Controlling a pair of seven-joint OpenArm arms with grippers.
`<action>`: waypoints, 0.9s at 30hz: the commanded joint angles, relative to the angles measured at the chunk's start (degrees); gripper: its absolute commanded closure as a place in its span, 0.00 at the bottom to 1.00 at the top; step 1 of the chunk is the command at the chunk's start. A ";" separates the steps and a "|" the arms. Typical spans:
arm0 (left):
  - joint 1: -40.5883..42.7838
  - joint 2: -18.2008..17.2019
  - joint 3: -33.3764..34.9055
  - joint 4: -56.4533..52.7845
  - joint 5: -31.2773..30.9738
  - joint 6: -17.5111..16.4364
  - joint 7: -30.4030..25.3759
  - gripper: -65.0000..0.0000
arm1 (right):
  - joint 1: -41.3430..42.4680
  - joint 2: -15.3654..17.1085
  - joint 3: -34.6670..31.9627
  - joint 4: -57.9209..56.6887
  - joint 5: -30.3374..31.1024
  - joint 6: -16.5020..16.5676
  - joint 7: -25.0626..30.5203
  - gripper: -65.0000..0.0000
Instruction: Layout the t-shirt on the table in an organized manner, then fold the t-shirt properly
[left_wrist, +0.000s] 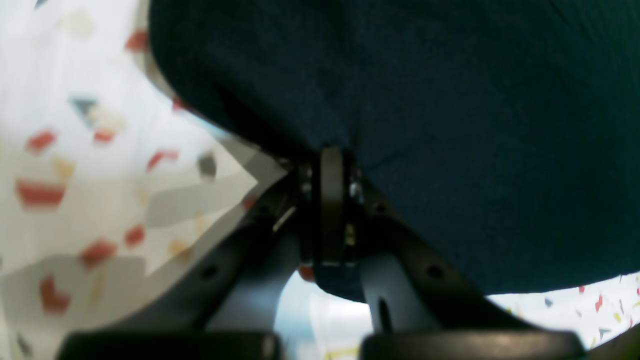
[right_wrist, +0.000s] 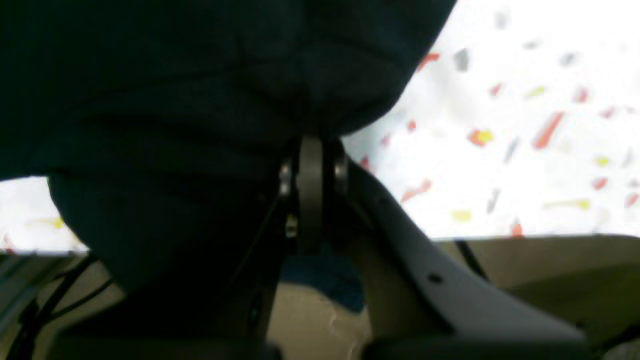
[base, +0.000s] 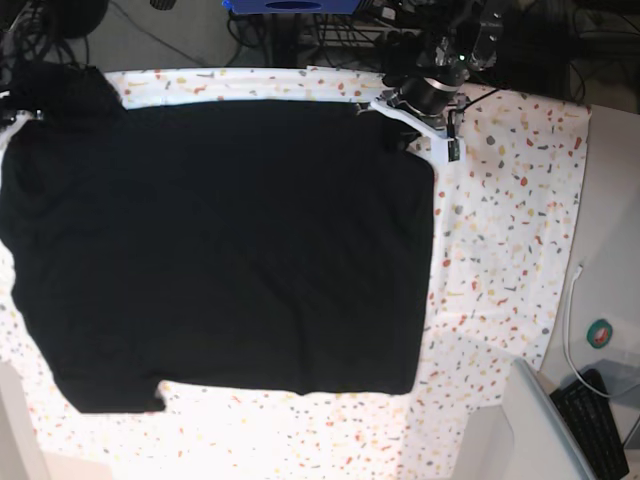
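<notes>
The black t-shirt (base: 220, 240) lies spread flat over most of the speckled table (base: 510, 220). Its far right corner is bunched where my left gripper (base: 415, 132) meets it. In the left wrist view the left gripper (left_wrist: 332, 200) is shut, with dark cloth (left_wrist: 450, 125) pinched between its fingers and draped above them. My right gripper (right_wrist: 310, 195) is shut on a fold of the t-shirt (right_wrist: 175, 125) at the table's edge. In the base view the right arm sits at the shirt's far left corner (base: 18, 112), hard to tell apart from the dark cloth.
A black keyboard (base: 598, 420), a white cable (base: 572, 320) and a small round green item (base: 600, 335) lie on the plain grey surface at the right. Cables and equipment (base: 330, 20) crowd the far edge. Speckled cloth shows right of and below the shirt.
</notes>
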 joint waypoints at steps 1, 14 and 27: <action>0.53 -0.46 -0.09 2.24 0.14 1.78 -1.10 1.00 | -0.50 0.31 0.31 2.70 0.03 -0.07 -0.69 1.00; -3.78 -2.74 -0.17 16.04 0.05 8.29 16.66 1.00 | 2.14 0.31 -7.86 10.61 -0.14 -6.40 -5.09 1.00; -19.78 -0.37 -0.09 6.90 -0.04 8.37 24.22 1.00 | 19.02 4.79 -20.52 -1.08 -0.14 -13.78 -5.35 1.00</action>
